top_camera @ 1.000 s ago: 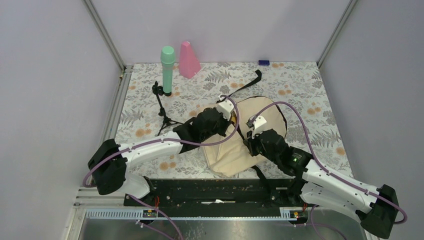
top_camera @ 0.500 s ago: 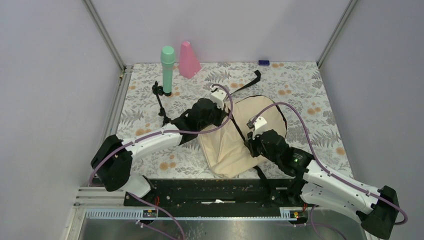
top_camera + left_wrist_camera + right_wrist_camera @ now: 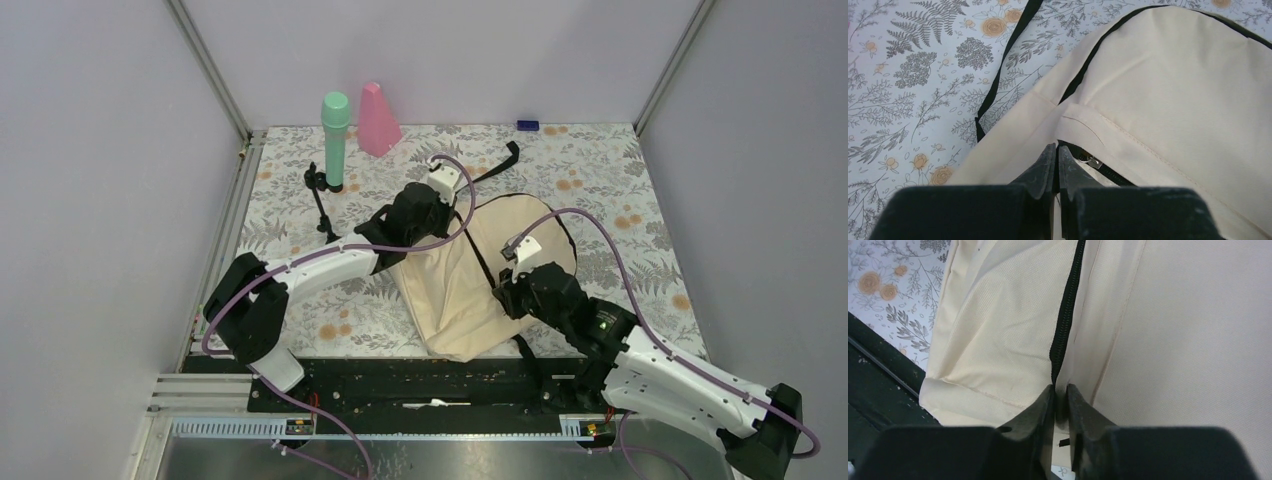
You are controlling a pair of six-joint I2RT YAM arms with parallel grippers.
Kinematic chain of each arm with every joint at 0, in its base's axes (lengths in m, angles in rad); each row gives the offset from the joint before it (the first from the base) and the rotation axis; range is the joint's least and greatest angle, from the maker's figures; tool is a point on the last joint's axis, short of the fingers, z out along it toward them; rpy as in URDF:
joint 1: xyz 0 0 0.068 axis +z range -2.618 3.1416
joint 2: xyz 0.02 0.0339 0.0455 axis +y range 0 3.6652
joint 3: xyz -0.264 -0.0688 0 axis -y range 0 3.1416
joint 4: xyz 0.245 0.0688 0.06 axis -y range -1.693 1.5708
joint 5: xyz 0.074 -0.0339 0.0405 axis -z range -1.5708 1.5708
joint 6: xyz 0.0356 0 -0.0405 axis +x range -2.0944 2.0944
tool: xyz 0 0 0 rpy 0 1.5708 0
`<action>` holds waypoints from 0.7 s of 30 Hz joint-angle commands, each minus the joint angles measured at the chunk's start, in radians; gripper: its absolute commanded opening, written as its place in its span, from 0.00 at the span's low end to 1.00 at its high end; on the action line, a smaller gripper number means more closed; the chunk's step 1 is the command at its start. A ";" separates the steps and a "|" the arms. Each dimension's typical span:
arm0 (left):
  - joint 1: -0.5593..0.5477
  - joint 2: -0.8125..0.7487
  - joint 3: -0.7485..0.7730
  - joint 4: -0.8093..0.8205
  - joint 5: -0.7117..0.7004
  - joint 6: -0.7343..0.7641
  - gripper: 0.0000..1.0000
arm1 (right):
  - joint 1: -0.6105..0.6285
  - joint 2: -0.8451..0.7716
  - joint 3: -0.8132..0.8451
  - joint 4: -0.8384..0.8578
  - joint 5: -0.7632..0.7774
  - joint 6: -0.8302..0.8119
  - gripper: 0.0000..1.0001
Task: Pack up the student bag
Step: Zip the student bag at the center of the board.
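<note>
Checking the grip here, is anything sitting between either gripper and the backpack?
Nothing visible. The left gripper and the right gripper both have their fingertips directly on the student bag, right at its black zipper.

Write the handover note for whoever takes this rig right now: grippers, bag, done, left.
Left gripper: shut, tips at the zipper of the student bag, beside the metal pull; no grip on the pull visible.
Right gripper: jaws a slit apart over the zipper; grip unclear.
Bag: lying on the table between both arms.
Done: nothing visibly packed; zipper closed where the right wrist view shows it.
Left: probably finish zipping the bag shut.
</note>
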 commanded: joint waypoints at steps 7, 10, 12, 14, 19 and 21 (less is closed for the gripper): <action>0.031 -0.054 -0.023 0.176 0.087 0.039 0.00 | 0.009 0.075 0.160 0.026 0.093 0.127 0.56; 0.030 -0.056 -0.031 0.177 0.092 0.035 0.00 | 0.009 0.167 0.210 0.067 0.102 0.113 0.61; 0.030 -0.058 -0.034 0.178 0.095 0.034 0.00 | 0.006 0.231 0.236 0.095 0.115 0.098 0.62; 0.030 -0.063 -0.037 0.178 0.095 0.032 0.00 | 0.001 0.301 0.268 0.108 0.125 0.081 0.63; 0.030 -0.072 -0.044 0.175 0.089 0.037 0.00 | -0.003 0.419 0.313 0.127 0.198 0.050 0.62; 0.030 -0.075 -0.047 0.173 0.079 0.045 0.00 | -0.003 0.424 0.299 0.155 0.221 0.045 0.58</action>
